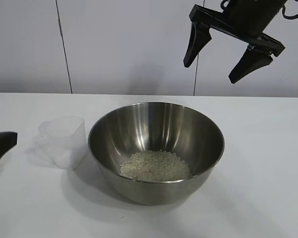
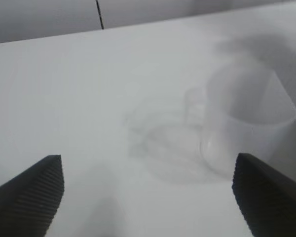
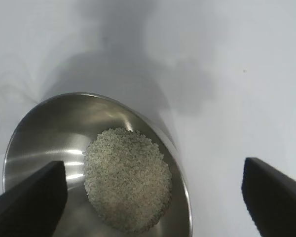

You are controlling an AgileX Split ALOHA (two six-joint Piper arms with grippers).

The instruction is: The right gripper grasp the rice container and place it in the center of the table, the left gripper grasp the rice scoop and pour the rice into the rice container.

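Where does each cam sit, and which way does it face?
Exterior: off the rig, facing the same way as the arms, sees rice container, rice scoop, right tool raised open, left tool at the edge.
Left wrist: above the table, on the scoop, own fingertips framing.
Right wrist: looks down on rice, own fingertips.
All share the table.

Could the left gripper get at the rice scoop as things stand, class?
Probably yes. The left gripper is open and faces the rice scoop, which stands upright on the table left of the rice container, with only bare tabletop between them.
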